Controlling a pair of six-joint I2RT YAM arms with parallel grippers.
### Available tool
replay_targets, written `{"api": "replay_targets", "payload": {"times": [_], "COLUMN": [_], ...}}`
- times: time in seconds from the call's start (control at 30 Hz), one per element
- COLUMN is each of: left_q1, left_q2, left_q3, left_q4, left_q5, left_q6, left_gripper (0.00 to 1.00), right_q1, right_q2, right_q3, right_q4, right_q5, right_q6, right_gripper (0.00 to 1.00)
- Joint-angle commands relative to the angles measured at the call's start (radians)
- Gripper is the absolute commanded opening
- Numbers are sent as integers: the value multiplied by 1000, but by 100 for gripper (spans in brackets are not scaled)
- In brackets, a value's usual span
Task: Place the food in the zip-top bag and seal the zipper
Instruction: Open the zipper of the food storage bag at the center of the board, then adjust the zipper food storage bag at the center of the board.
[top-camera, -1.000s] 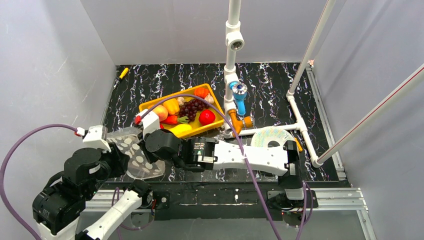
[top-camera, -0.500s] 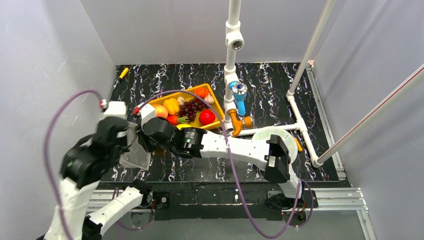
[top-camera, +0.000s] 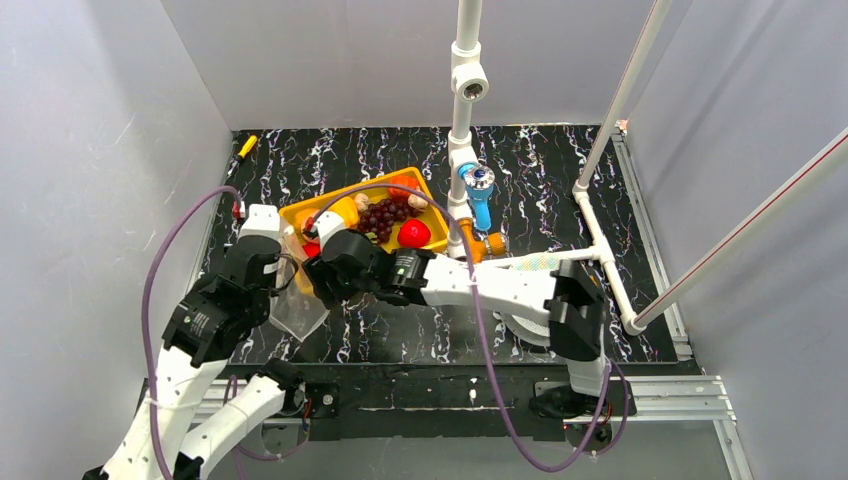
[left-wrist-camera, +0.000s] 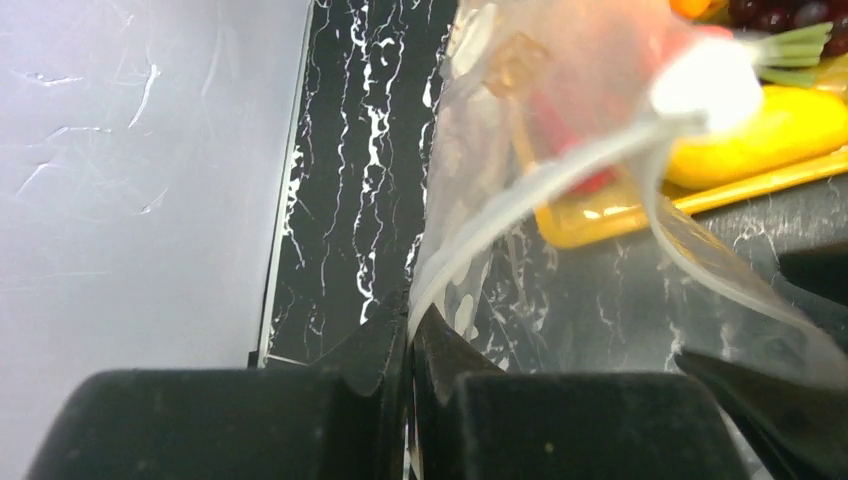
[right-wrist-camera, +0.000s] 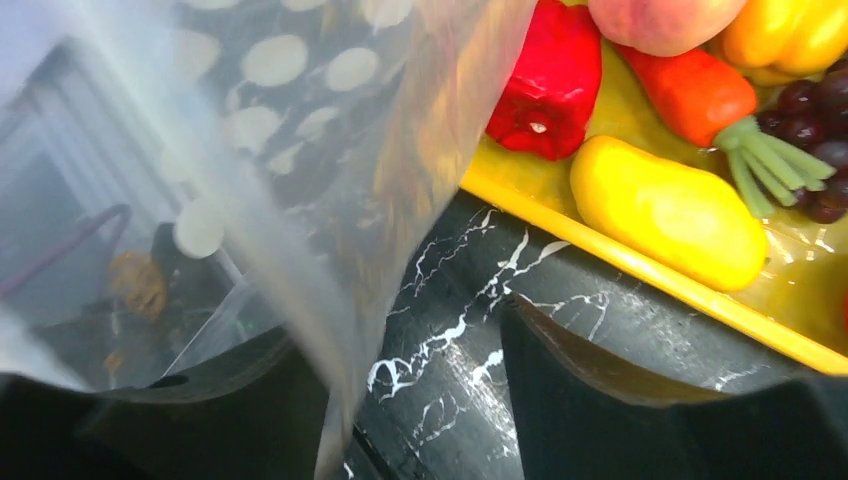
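Observation:
The zip-top bag (top-camera: 297, 311) hangs clear and crinkly just left of the yellow tray (top-camera: 432, 198). My left gripper (left-wrist-camera: 410, 322) is shut on the bag's (left-wrist-camera: 560, 100) mouth edge, where the pale zipper (left-wrist-camera: 530, 195) strip runs out from between the jaws. My right gripper (right-wrist-camera: 410, 395) stands open beside the tray's rim (right-wrist-camera: 640, 265), and the bag (right-wrist-camera: 300, 150) drapes over its left finger. The food lies in the tray: red pepper (right-wrist-camera: 550, 80), yellow fruit (right-wrist-camera: 665, 210), carrot (right-wrist-camera: 700, 90), peach (right-wrist-camera: 660, 15), grapes (top-camera: 385, 215) and a red apple (top-camera: 413, 233). From above, the left gripper (top-camera: 283, 265) and right gripper (top-camera: 318, 277) meet at the tray's near left corner.
A white pipe frame (top-camera: 462, 120) rises to the right of the tray, with a blue cylinder (top-camera: 478, 195) and an orange fitting (top-camera: 475, 245) at its foot. A round white spool disc (top-camera: 540, 268) lies under the right arm. A yellow-handled tool (top-camera: 246, 146) sits at the back left. Grey walls close in on the left.
The right gripper has opened and let go of the bag. The left gripper has carried the bag back toward the tray, and the right arm followed.

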Motion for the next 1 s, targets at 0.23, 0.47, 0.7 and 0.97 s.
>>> {"api": "replay_targets", "payload": {"times": [0.23,0.47,0.7,0.97], "left_q1": [134,226,231,230], "left_q2": [45,28,67,130], "left_q3": [-117,-141,17,73], "left_q4": [293,276,35,-75], "left_q5": [32,32,58,139], "left_q6": [41,-14,-93,-71], "left_gripper": [0,0,0,0], "right_q1": [-6,-99,-152,-155], "right_q2": [-285,-256,-54,159], "right_q3": [-164,-229,-51,206], "right_q4": [106,125,3,-179], "right_q5": [38,34,-41,0], "right_q6": [-55,-130,-278,-368], "right_gripper": [95,98,97,97]}}
